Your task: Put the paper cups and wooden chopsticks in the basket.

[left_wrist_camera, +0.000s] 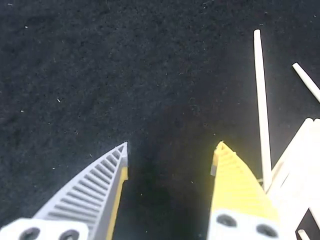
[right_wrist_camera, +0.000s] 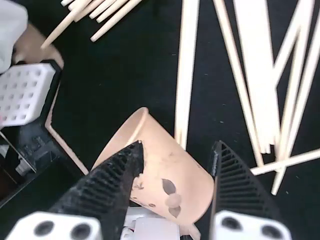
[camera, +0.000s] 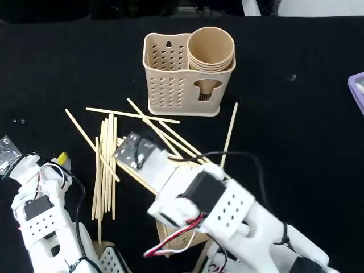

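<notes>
The right gripper (right_wrist_camera: 178, 145) has its jaws open above 1 paper cup (right_wrist_camera: 165, 172), which lies on its side with the mouth pointing away. A grip on it would probably suit a carry to the basket (camera: 170, 85), where a stack of cups (camera: 210, 48) already fills 1 compartment. The left gripper (left_wrist_camera: 172, 145) hangs over the table (camera: 296, 125) with jaws apart and empty, just beside the scattered chopsticks (camera: 106, 165) and seemingly placed to take them.
</notes>
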